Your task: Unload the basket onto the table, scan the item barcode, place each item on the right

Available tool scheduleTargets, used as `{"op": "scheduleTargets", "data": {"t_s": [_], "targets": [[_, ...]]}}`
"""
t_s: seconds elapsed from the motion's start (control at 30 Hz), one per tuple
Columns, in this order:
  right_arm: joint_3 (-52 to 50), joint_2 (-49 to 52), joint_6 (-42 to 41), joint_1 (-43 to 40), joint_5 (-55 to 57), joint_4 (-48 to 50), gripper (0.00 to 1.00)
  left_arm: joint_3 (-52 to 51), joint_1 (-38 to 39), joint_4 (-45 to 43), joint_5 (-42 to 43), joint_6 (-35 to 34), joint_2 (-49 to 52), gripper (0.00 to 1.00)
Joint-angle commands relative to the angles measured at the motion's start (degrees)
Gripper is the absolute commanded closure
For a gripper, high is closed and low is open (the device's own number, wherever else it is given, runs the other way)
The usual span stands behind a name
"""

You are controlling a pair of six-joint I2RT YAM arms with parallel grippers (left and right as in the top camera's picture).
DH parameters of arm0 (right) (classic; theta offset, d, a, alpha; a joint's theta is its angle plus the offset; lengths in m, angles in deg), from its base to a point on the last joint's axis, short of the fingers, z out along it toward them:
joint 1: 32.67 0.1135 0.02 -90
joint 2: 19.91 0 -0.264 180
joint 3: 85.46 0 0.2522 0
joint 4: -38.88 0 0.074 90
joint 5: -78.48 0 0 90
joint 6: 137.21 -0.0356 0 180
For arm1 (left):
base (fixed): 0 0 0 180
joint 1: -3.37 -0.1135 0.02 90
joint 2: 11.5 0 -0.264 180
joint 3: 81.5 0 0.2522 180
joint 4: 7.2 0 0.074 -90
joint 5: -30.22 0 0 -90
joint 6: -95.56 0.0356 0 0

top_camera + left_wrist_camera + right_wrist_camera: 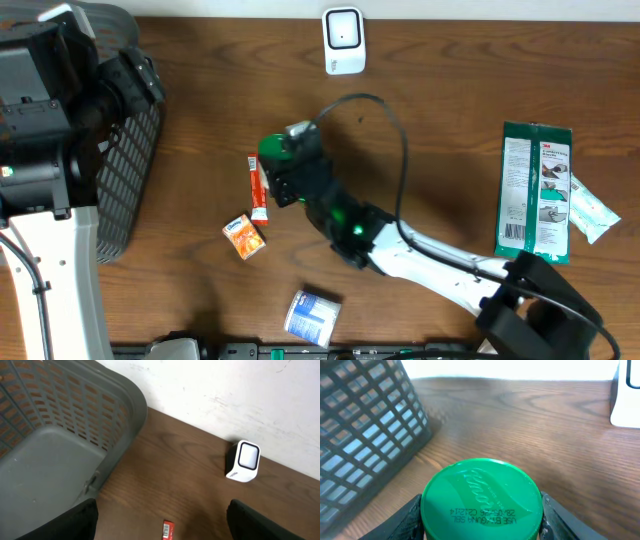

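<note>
Right hand (481,517) clamped on green-lidded jar (481,495), "USE BY" printed on top, left hand (165,517) wide open, empty

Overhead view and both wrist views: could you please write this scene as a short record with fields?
right gripper: shut on the round green-lidded container
left gripper: open, holds nothing
scanner: white box-shaped barcode scanner, at the far table edge, apart from the container
basket: grey plastic basket, on the left
loose on table: red tube, small orange box
</note>
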Motion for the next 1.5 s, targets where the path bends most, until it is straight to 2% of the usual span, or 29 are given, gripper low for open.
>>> {"op": "scheduleTargets", "data": {"t_s": [0.0,0.23,0.33,0.47,0.7,0.77,0.83,0.93,0.97,1.2,1.47], "targets": [[-5.86,-0.11,-0.55,-2.40,-0.37,5.11,0.77,0.15,-0.20,-0.04,-0.31,-0.13,0.31,0.17],[-14.53,1.46,5.66,-3.21,2.25,20.50,0.80,0.15,-0.20,-0.04,-0.31,-0.13,0.31,0.17],[-14.60,2.67,9.66,-2.97,2.25,20.90,0.82,0.15,-0.20,-0.04,-0.31,-0.13,0.31,0.17],[-14.58,5.51,13.11,-2.93,2.25,21.70,0.78,0.15,-0.20,-0.04,-0.31,-0.13,0.31,0.17],[-14.58,10.10,13.86,-2.86,0.50,27.91,0.78,0.15,-0.20,-0.04,-0.31,-0.13,0.31,0.17],[-14.60,10.10,13.88,-2.54,-0.13,27.91,0.70,0.15,-0.20,-0.04,-0.31,-0.13,0.31,0.17],[-14.60,10.10,14.08,-2.05,-0.11,27.89,0.54,0.15,-0.20,-0.04,-0.31,-0.13,0.31,0.17],[-14.60,10.08,14.10,-1.36,-0.13,27.47,0.04,0.15,-0.17,-0.04,-0.31,-0.13,0.31,0.17],[-14.60,10.08,14.10,-1.11,-0.11,27.19,0.01,0.15,-0.20,-0.04,-0.31,-0.13,0.31,0.17],[-14.60,9.79,14.12,-0.66,-0.09,26.18,0.01,0.15,-0.20,-0.04,-0.31,-0.13,0.31,0.17],[-13.84,3.26,22.03,-0.83,1.42,23.23,0.01,0.15,-0.20,-0.04,-0.31,-0.13,0.31,0.17]]}}
